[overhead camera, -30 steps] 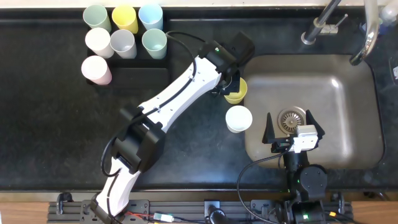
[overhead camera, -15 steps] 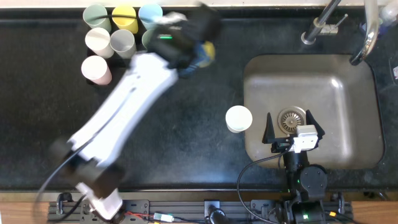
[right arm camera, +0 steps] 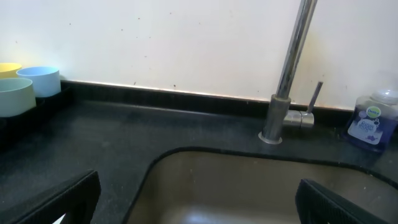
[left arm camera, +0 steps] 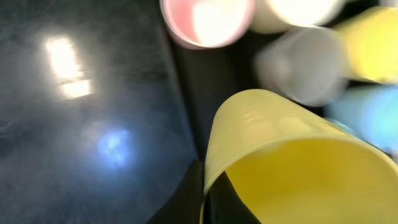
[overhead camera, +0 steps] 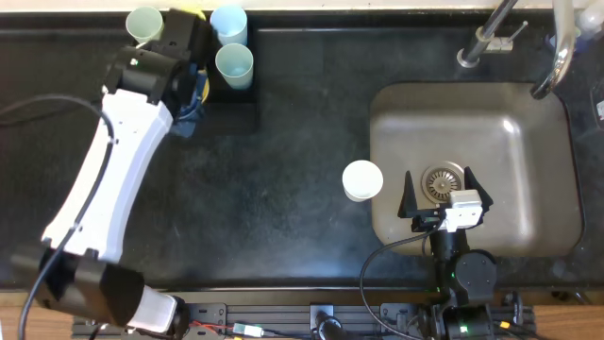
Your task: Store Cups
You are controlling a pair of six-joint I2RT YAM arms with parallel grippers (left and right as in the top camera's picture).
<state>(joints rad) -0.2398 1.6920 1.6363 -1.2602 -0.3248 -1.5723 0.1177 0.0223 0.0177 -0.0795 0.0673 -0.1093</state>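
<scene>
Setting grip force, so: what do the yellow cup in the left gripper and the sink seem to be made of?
The yellow cup looks like plastic: thin wall, even opaque colour, smooth satin surface. The sink is probably stainless steel, brushed: dull grey with soft, streaky reflections.

Even overhead light is washing the dark countertop (overhead camera: 302,217) in the top view, leaving hazy pale patches at centre, while the steel sink (overhead camera: 528,123) at right is giving back a soft sheen. In the left wrist view a hard rectangular glare is burning at upper left, and the yellow cup (left arm camera: 292,168) at lower right and pink cup (left arm camera: 208,18) at the top edge are showing soft and smeared. In the right wrist view the white wall (right arm camera: 186,43) is glowing above the dim countertop, and the faucet (right arm camera: 292,68) is catching highlights.
</scene>
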